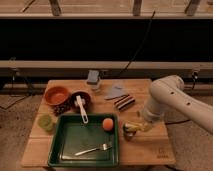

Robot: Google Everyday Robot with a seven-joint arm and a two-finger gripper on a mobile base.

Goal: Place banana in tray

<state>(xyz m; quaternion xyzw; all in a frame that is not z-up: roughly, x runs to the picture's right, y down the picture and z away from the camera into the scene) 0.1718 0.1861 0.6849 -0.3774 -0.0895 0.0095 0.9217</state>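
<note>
From the one camera view, the white arm (172, 100) reaches in from the 3 o'clock side and bends down over the wooden table (145, 150). The gripper (136, 127) is raised over the table's right part, at about 3 o'clock from the tray (60, 145) and just outside its right rim. Its fingers are drawn together on the banana (131, 126), which shows as a long yellow shape reaching left from the fingertips; most of its length is in view. The banana is outside the tray, raised near the small round cup (128, 134) that stands at the tray's right edge.

The tray is dark green and lies at the table's front left. Inside it rest a fork (95, 148), toward 6 o'clock, and a small orange ball (108, 124) near the upper right corner.

A faint mark is printed at the table's front right corner; it cannot be read.

At 12 o'clock from the tray stand a dark bowl (75, 102) with a white utensil (82, 110) leaning out over the tray's rim, and an orange bowl (56, 94) to its left. A small green cup (46, 121) stands at 9 o'clock. Farther back, a grey block (93, 77), a grey cloth-like piece (116, 92) and a striped dark item (124, 102) are hard to identify.
</note>
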